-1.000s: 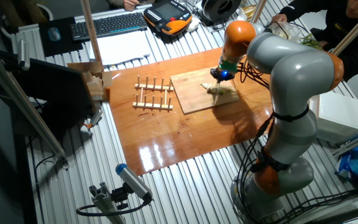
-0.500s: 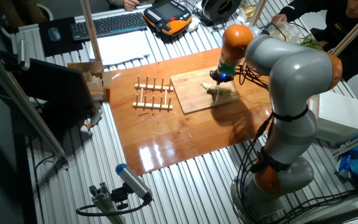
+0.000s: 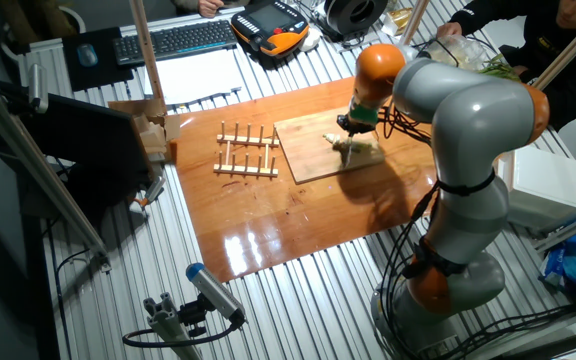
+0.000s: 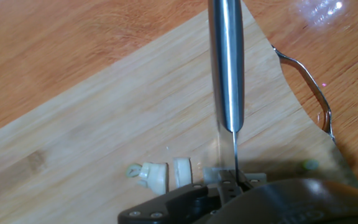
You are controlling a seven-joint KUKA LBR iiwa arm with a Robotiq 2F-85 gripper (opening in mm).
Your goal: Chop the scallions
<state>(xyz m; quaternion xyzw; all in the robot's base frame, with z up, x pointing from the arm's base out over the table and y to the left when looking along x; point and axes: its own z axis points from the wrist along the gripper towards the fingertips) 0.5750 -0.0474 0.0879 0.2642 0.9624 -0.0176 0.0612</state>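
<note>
Short pale scallions [image 3: 356, 148] lie on the wooden cutting board [image 3: 313, 150], right under my gripper [image 3: 351, 123]. In the hand view, small cut scallion pieces [image 4: 155, 174] sit on the board [image 4: 104, 130] to the left of the knife blade [image 4: 226, 62]. The blade runs straight out from my gripper [image 4: 232, 186], edge down on the board, with its tip toward the far edge. The gripper is shut on the knife. More stalk beneath the hand is hidden by the black gripper body.
A wooden slatted rack [image 3: 246, 152] stands left of the board. The board's metal handle [image 4: 309, 87] sticks out on the right. A keyboard [image 3: 178, 40] and teach pendant [image 3: 268, 28] lie at the back. People and a bag of greens [image 3: 478, 55] are at the back right.
The hand has moved slightly down over the board with the knife. The scallions and board have stayed where they were.
</note>
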